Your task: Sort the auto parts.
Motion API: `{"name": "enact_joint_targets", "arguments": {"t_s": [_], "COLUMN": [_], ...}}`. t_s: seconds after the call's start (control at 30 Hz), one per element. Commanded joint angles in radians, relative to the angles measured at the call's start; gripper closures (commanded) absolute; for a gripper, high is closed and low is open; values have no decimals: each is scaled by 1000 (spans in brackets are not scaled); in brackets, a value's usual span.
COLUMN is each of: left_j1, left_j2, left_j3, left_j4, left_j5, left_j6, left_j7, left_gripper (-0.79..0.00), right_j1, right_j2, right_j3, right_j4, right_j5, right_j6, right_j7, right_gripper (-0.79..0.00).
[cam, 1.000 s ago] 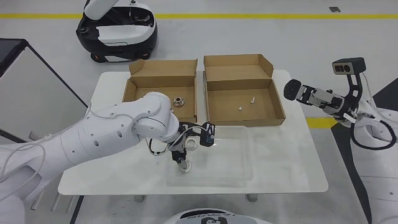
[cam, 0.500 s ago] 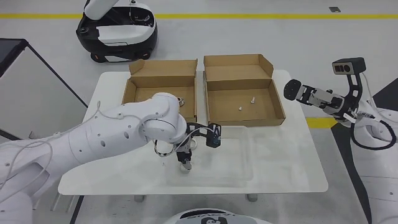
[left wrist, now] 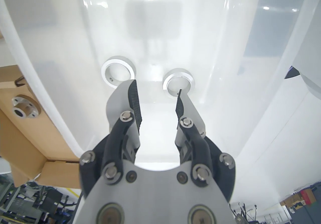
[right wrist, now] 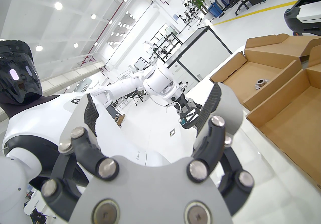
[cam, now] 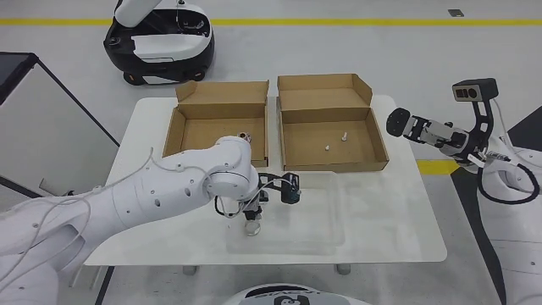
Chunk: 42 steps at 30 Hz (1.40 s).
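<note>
Two silver metal rings (left wrist: 117, 69) (left wrist: 178, 81) lie side by side on the floor of a clear plastic tray (left wrist: 37, 71). My left gripper (left wrist: 155, 94) hangs half open just above them, one fingertip (left wrist: 179, 99) at the near rim of the second ring, nothing between the fingers. In the top view the left gripper (cam: 251, 216) is over the tray's left end (cam: 339, 212). A flanged metal hub (right wrist: 260, 83) sits in the left cardboard box (cam: 216, 127). My right gripper (right wrist: 153, 107) stands open and empty, off the table's right side (cam: 396, 123).
The right cardboard box (cam: 296, 157) holds two small white parts (cam: 327, 146) (cam: 345, 135). Both boxes stand at the table's back, with raised flaps. Another robot (cam: 161, 34) is parked on the floor behind the table.
The left arm has come down a little, its gripper now half closed over the tray. The right arm has kept still.
</note>
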Motion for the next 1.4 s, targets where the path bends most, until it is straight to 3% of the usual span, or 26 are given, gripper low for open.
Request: {"name": "enact_joint_targets", "arguments": {"t_s": [0.0, 0.57, 1.37], "left_j1": [12, 80, 112], "left_j2": [0, -15, -44], "left_j3": [0, 0, 0], "left_j4": [0, 47, 85], "left_j5": [7, 90, 129], "left_j6": [5, 14, 18], "left_j7": [-5, -14, -18], "left_gripper": [-366, -357, -311], "right_j1": [0, 0, 0], "right_j2": [0, 0, 0], "right_j3": [0, 0, 0], "right_j4": [0, 0, 0], "right_j5": [0, 0, 0], "right_j6": [0, 0, 0], "right_j7": [0, 0, 0], "right_gripper": [-785, -785, -785]}}
